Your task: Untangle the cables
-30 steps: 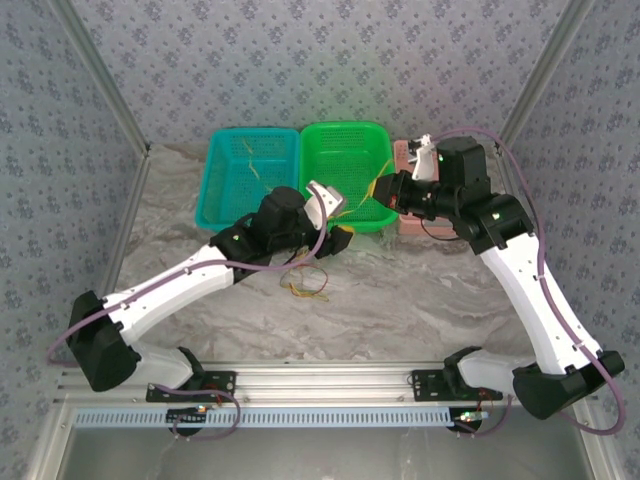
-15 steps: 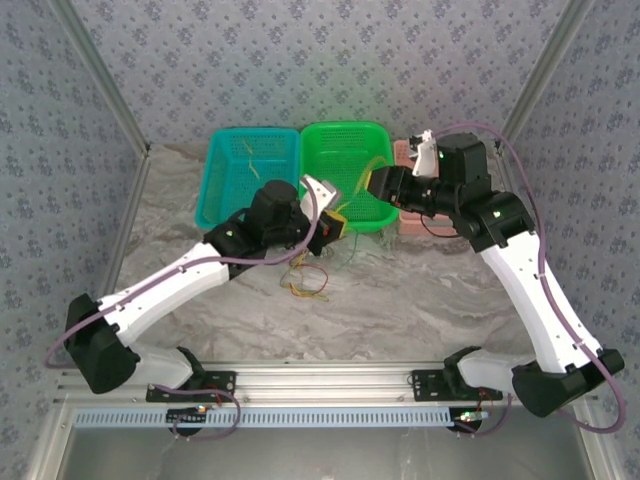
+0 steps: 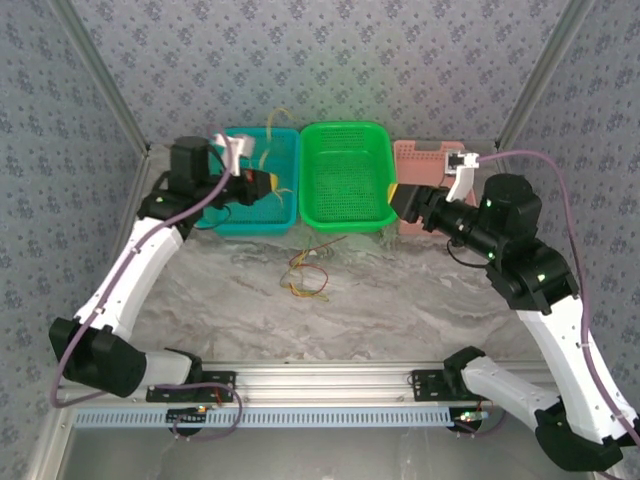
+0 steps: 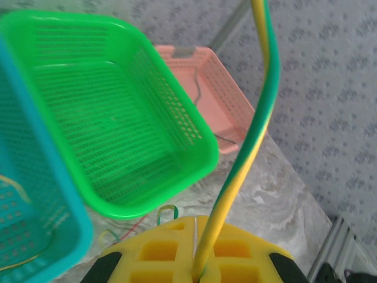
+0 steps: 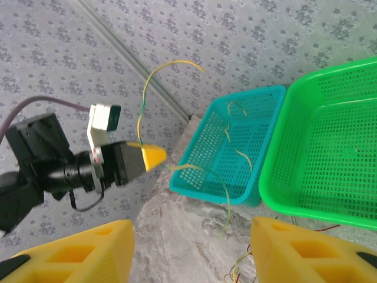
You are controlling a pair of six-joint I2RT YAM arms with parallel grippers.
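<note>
Since the earlier frame, one yellow-green cable that was already lifted has been carried to the upper left of the overhead view. It is now pinched between the pressed-together fingers of the left gripper, above the teal basket. Its free end arches upward above the gripper, and a thinner length hangs down near the basket's near wall. The right gripper has been drawn back to the right of the green basket. Its fingers are spread and nothing is held between them.

The remaining cables, red-brown, yellow and green strands, are left in a loose knot on the marble table at centre frame, just below the green basket. A few yellow cables can be seen lying inside the teal basket.

One strand is judged to have been freed from the knot, and sorting by colour appears to be intended. Release over the teal basket is judged to be the step in hand. The knot at centre is still to be worked apart.
</note>
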